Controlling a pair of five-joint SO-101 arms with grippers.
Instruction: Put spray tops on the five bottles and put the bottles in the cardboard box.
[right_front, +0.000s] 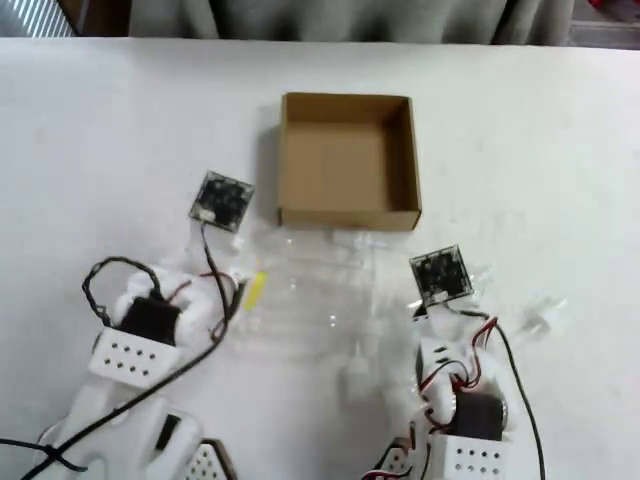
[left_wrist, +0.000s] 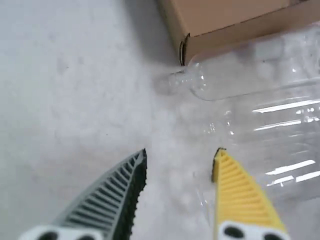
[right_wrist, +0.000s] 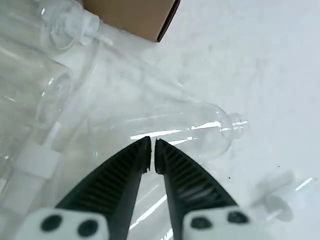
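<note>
Overhead: uncapped bottles (right_front: 300, 300) lie heaped between my arms, just before the empty box (right_front: 345, 215). Left wrist: left claw (left_wrist: 181, 152) spread, one bottle lying just beside it, another's neck at the box corner. Right wrist: right claw (right_wrist: 151, 146) pressed together on nothing, above a bottle on its side, neck pointing toward a loose spray top (right_wrist: 277, 195); I judge the right arm nearer that pair.

The high view looks steeply down on the white desk (right_front: 100, 130) from above, far enough off to hold the whole open brown cardboard box (right_front: 345, 160). The left wrist view peers past the left end effector (left_wrist: 180, 155), the right past the right end effector (right_wrist: 152, 145), both close over the desk, facing forward and down. All three share the box's near wall and the clear plastic bottles (right_front: 310, 290) before it.
</note>
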